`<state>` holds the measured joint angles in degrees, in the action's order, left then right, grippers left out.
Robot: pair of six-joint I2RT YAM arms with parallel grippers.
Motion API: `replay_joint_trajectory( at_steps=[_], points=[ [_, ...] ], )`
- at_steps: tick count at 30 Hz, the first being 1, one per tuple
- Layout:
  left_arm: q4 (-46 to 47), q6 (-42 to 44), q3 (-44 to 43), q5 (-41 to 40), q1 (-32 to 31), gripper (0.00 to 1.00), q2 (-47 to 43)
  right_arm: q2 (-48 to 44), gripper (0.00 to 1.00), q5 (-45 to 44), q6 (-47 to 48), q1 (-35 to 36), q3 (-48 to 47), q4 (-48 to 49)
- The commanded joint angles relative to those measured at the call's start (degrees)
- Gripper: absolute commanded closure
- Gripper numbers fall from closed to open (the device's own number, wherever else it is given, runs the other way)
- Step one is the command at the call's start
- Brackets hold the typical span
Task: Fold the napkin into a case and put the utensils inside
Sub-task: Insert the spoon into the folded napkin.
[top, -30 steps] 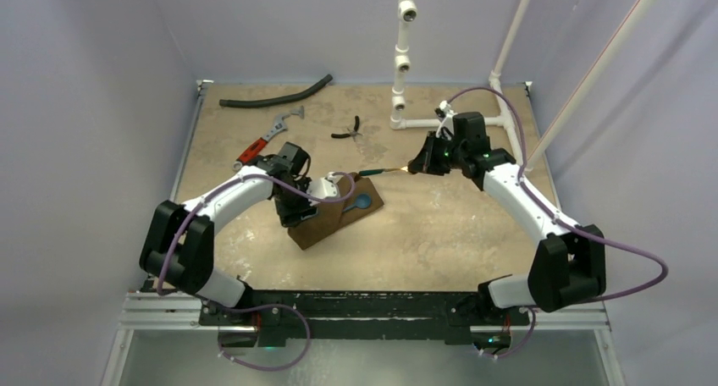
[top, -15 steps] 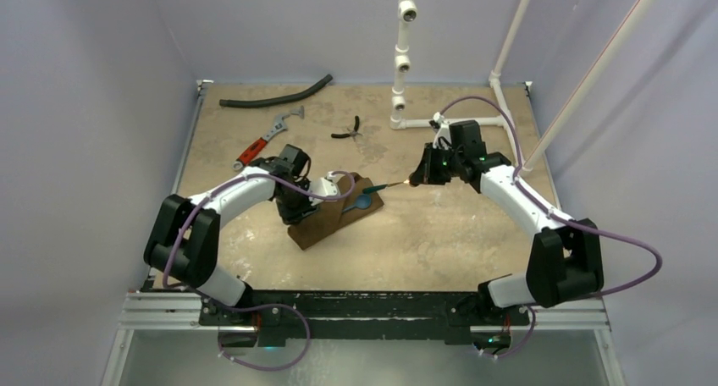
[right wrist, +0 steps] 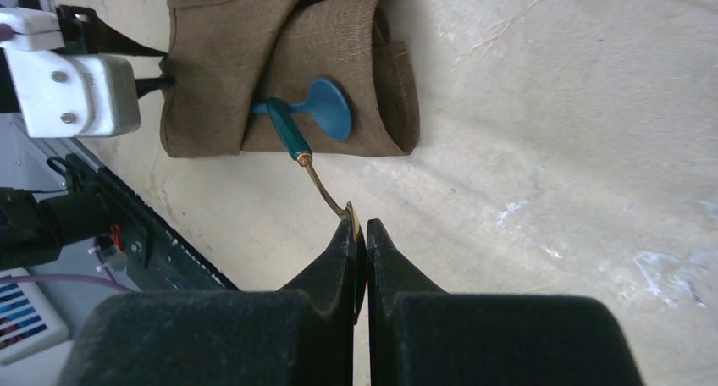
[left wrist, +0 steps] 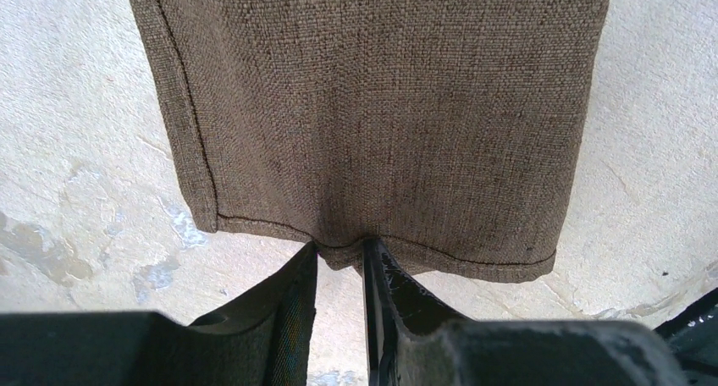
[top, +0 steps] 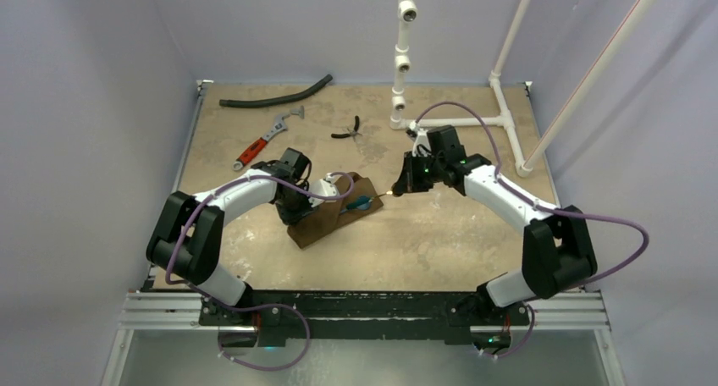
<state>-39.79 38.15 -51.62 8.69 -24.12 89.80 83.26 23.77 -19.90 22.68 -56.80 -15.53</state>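
Top view: a folded dark-brown napkin [top: 326, 223] lay slantwise on the mottled tan table [top: 440, 242], left of centre. The left gripper [top: 296, 210] sat at the napkin's left end. The right gripper [top: 396, 190] reached in from the right, just off the napkin's far corner. A blue spoon [top: 362, 203] rested on the cloth near that corner. A red-handled wrench [top: 258, 146], black pliers [top: 347, 131], a black hose [top: 275, 95] and a white pipe frame [top: 401, 60] stood well apart at the back.

Left wrist view: the two dark fingers [left wrist: 284, 314] were nearly closed, with a small pucker of the napkin's stitched hem caught between their tips.

Right wrist view: the jaws were pressed together on the thin gold end of a teal-handled utensil [right wrist: 289, 132]. Its handle lay across the spoon's stem at the mouth of the napkin's fold. The spoon's round bowl lay outside the fold, its stem tucked under.

Risks, as a judgement: the handle could catch the fold's edge and drag or open the napkin, since only a sliver of hem was held. The slim gold end could twist or slip in the grip. A push could nudge the spoon out.

No brand, label or legible writing showed in any view.
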Motion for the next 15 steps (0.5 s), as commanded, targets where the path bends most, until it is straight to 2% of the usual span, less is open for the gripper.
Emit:
replay_joint_trajectory(
  at_steps=[1, 15],
  points=[
    [2.5, -0.4, 1.0, 0.1, 0.1, 0.77, 0.6, 2.3, 1.00, 1.8, -0.8, 1.4, -1.7, 3.4],
    [2.8, 0.6, 1.6, 0.2, -0.2, 0.80, 0.2, 14.8, 1.00, 7.8, -4.0, 7.8, -8.4, 11.3]
  ],
)
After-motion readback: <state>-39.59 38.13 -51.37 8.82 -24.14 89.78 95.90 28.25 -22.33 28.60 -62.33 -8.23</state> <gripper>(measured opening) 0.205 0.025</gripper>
